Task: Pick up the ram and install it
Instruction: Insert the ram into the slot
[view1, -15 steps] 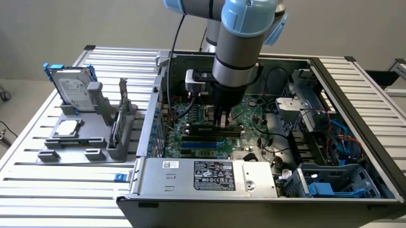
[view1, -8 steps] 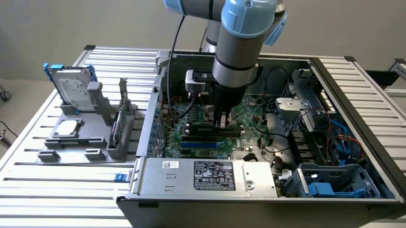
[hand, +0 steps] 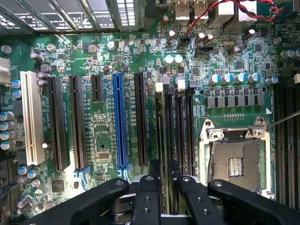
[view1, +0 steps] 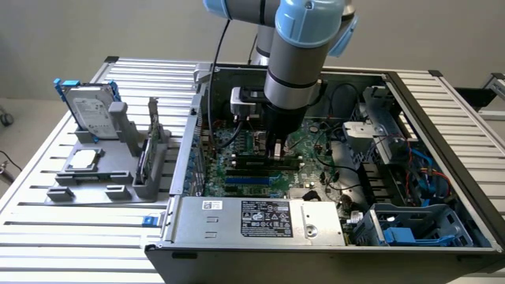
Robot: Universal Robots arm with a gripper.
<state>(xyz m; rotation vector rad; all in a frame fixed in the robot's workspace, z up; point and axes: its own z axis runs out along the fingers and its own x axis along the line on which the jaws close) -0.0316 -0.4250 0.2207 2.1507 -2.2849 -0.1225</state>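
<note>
I'm looking straight down the gripper [hand: 165, 171] onto the green motherboard [hand: 105, 136], inside the open computer case [view1: 442, 148] on the table [view1: 63, 248]. The arm is low in the case, tool right over the bank of black memory slots [hand: 180, 126], just beside the bare processor socket [hand: 234, 164].

The jaws are narrow, a slim gap between the two fingertips [hand: 154, 171], straddling the slot on the side of the bank nearest the blue expansion slot [hand: 121, 124]. In that gap I read a thin dark edge running along the slot, and I take that for the ram [hand: 164, 131], seen edge-on and standing in its slot. I can't tell whether the pads touch it; to me the gap looks a shade wider than the stick.

So my call: the pick-up is done and the ram is at its slot. Whether it is pressed fully home I can't judge; the white latch [hand: 159, 87] at the slot's far end doesn't tell me enough.

Over at the exterior view's left, the grey holder [view1: 118, 192] carries the silver hard drive [view1: 88, 112], well apart from the work.
</note>
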